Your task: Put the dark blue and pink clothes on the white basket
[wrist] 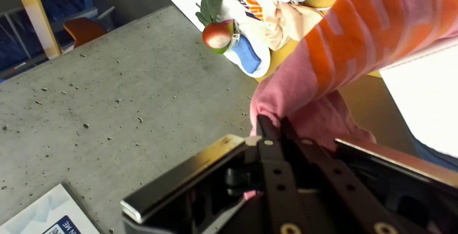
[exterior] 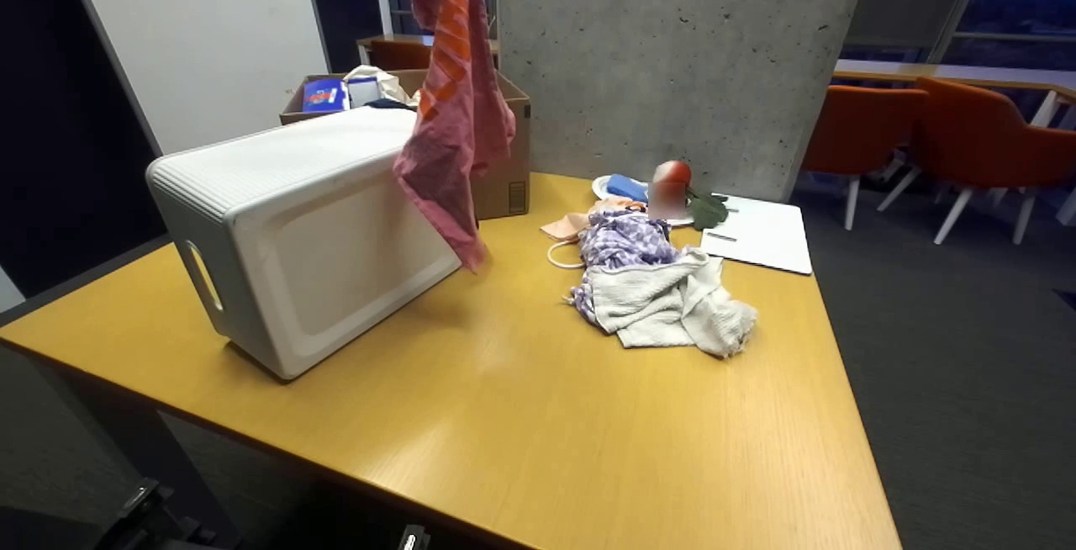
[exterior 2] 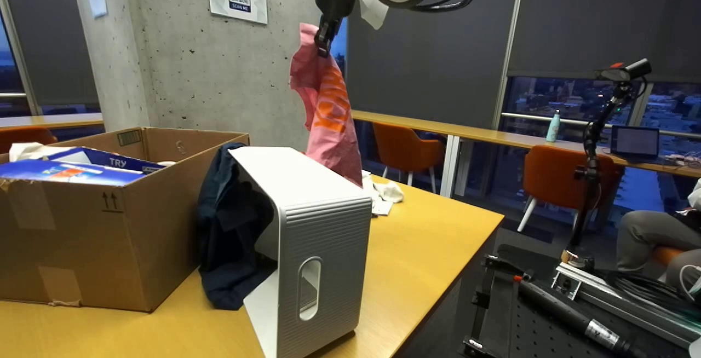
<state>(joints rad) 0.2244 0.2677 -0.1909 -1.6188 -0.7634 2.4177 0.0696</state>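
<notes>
The pink cloth with orange print hangs from my gripper in both exterior views (exterior: 458, 129) (exterior 2: 331, 117). My gripper (exterior 2: 323, 46) is shut on its upper edge, high above the table; the wrist view (wrist: 273, 123) shows the fingertips pinching the pink cloth (wrist: 282, 92). The white basket (exterior: 361, 256) lies on its side on the table, its open side towards the cardboard box; it also shows in an exterior view (exterior 2: 323, 259). The dark blue cloth (exterior 2: 233, 232) lies partly in the basket's opening and hangs out over its edge. The pink cloth's lower end hangs beside the basket.
A cardboard box (exterior 2: 109, 248) with packages stands close to the basket. A concrete pillar (exterior: 656, 54) rises behind the table (exterior: 538, 432). Lilac checked cloth (exterior: 626, 239) and off-white cloth (exterior: 664, 306) lie in a pile, near a white board (exterior: 765, 235) and a blue sponge (wrist: 247, 53).
</notes>
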